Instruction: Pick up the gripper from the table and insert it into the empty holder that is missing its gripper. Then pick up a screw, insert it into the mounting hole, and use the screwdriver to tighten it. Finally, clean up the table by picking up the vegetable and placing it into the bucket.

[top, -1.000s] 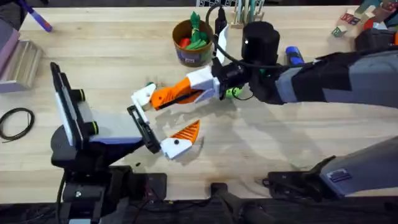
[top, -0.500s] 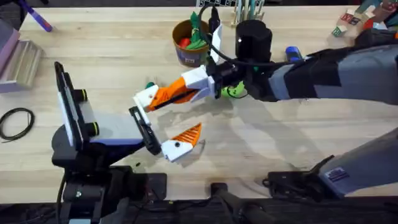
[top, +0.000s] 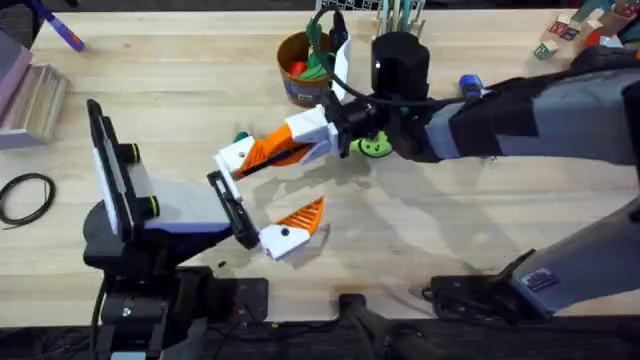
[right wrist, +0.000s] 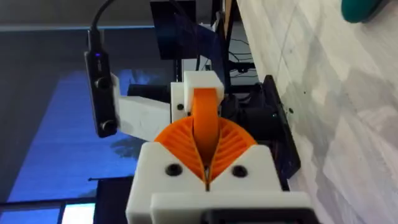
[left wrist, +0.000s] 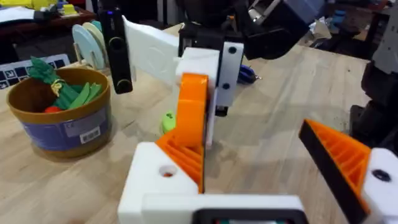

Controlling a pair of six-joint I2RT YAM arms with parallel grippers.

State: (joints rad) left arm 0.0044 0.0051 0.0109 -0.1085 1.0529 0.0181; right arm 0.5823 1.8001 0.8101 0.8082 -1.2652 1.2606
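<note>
Now | right gripper [top: 285, 148] clamped on orange finger [left wrist: 193, 109] | finger's long axis points at the empty holder [top: 232, 155], base touching it | left gripper [top: 262, 190] spread apart, 1 finger mounted

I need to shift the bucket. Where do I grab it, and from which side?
Pinch the bucket by its rim from straight above, one finger inside, one outside, probably on its overhead-view left: it stands upright, mouth open, and the vegetables crowd its right half.
</note>
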